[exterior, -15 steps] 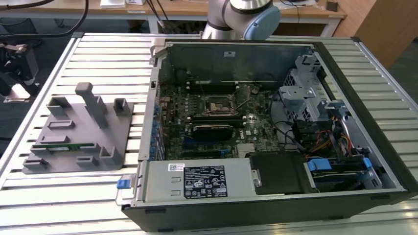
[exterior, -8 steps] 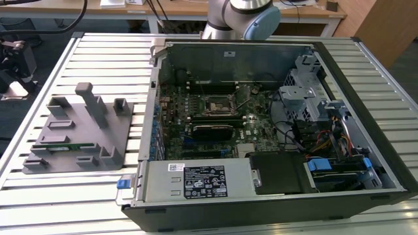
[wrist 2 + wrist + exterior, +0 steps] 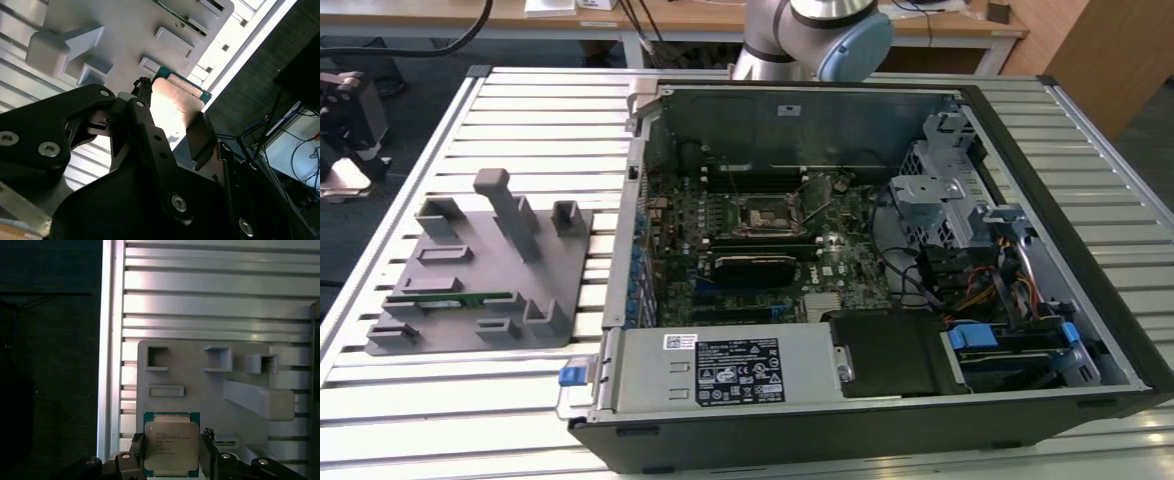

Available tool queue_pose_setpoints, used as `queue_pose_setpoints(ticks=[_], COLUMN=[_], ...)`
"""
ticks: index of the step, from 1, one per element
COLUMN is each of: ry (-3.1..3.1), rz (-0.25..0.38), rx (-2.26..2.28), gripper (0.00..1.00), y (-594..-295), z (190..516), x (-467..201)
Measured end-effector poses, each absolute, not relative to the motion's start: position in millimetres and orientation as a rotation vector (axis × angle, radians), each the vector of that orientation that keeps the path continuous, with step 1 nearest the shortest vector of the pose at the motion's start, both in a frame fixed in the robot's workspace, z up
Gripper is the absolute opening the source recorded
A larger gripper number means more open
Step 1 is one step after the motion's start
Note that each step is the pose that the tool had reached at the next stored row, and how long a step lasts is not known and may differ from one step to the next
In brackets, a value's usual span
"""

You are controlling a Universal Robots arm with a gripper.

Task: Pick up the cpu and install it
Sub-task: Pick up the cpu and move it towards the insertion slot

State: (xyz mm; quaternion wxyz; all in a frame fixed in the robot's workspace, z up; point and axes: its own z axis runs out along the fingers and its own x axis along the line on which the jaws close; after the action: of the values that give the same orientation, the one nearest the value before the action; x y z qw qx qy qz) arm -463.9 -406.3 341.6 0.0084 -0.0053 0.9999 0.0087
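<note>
The cpu (image 3: 171,445), a flat square chip with a silver top plate and a green rim, sits between the two black fingers of my gripper (image 3: 171,456). The gripper is shut on its opposite edges. In the second wrist view the cpu (image 3: 176,105) catches bright light, with the gripper (image 3: 172,131) clamped on it above the grey holder plate (image 3: 125,35). The same holder plate (image 3: 200,390) lies below the chip on the slatted table. In the exterior view the square black socket (image 3: 761,212) sits in the middle of the motherboard inside the open computer case (image 3: 1087,330).
The grey holder plate (image 3: 480,265) lies at the exterior view's left with raised blocks and a green memory stick (image 3: 447,297). The arm's base (image 3: 807,35) stands behind the case. The case holds a power supply (image 3: 720,365), drive cages and cables. The table edge (image 3: 106,340) drops to a dark floor.
</note>
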Motion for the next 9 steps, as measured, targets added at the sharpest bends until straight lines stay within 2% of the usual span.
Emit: queue_pose_setpoints(ticks=[9], ry=[3.125], rz=[0.027], rx=[-0.017], gripper=[0.53], y=[-406.3], z=[363.1], x=[-463.9])
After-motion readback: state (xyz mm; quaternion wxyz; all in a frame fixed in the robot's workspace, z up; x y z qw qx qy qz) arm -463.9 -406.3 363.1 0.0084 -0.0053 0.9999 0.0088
